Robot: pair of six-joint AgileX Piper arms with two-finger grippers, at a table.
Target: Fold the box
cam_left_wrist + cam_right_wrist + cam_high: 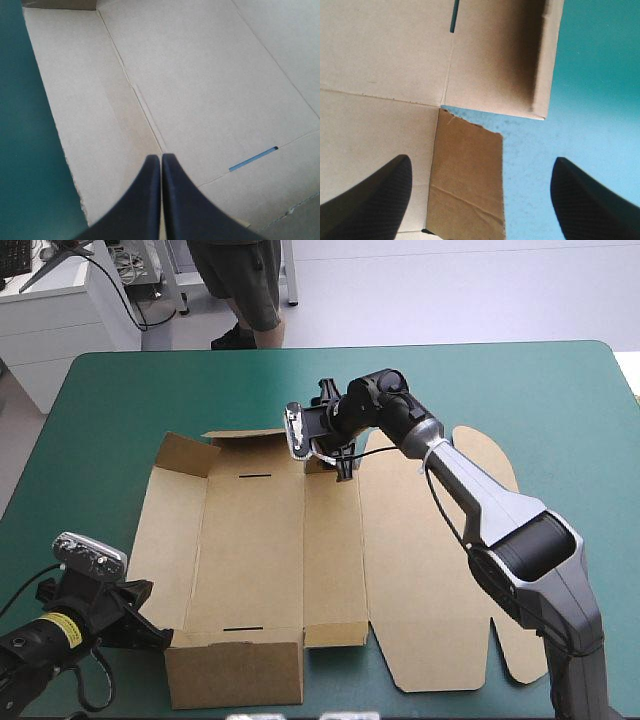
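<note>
The brown box (pixel 255 550) lies in the middle of the table as a partly raised sheet. Its far wall (pixel 250 437), left end flap (pixel 185 455) and near wall (pixel 235 677) stand up, and the lid (pixel 430 570) lies flat to the right. My right gripper (pixel 338 465) hovers open over the box's far edge. Between its fingers lies a small corner flap (pixel 465 175), with the far wall (pixel 495 55) ahead. My left gripper (pixel 160 633) is shut by the near-left corner. In its own view the left gripper (pixel 161 159) points over the box floor (pixel 200 90) near a slot (pixel 252 160).
Teal-green cover (pixel 520 390) surrounds the box, widest along the far side and at the far right. The lid's rounded tabs (pixel 520 660) reach close to the table's near right edge. Teal-green cover (pixel 25 150) also shows beside the box's left panel.
</note>
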